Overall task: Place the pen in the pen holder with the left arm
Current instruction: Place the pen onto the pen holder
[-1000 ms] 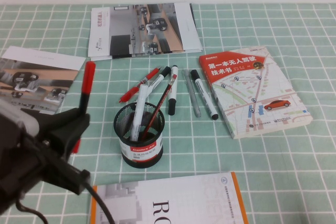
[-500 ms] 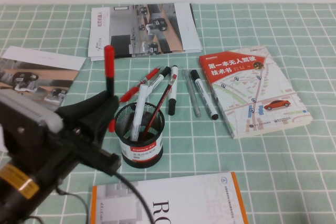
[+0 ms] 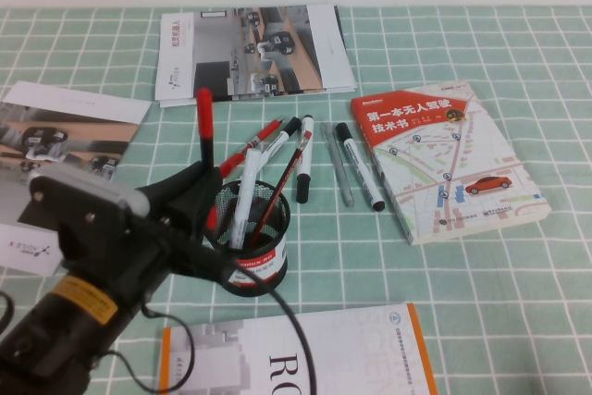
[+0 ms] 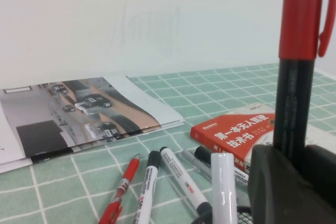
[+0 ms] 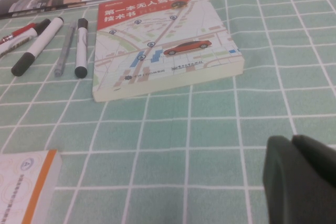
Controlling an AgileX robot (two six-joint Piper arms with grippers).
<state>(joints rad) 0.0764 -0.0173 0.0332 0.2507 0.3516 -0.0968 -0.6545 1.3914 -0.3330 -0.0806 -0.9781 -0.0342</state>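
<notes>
My left gripper (image 3: 202, 193) is shut on the pen (image 3: 204, 127), holding it upright by its black barrel with the red cap on top. The pen's lower end shows below the gripper. The gripper is right against the left rim of the black mesh pen holder (image 3: 248, 252), which holds a white marker and a slim dark pen. In the left wrist view the pen (image 4: 294, 103) rises from the left gripper (image 4: 296, 171), with the holder's rim (image 4: 202, 216) just below. My right gripper (image 5: 302, 182) is shut and empty, low over the checked cloth, out of the high view.
Three white markers (image 3: 303, 159), a grey pen (image 3: 338, 166) and an all-red pen (image 3: 245, 150) lie behind the holder. A red-covered book (image 3: 444, 159) lies to the right, brochures (image 3: 250, 48) at the back and left, and a white book (image 3: 296, 353) at the front.
My left arm has moved right with the upright pen, from well left of the holder to its left rim. The right arm is not seen in earlier frames.
</notes>
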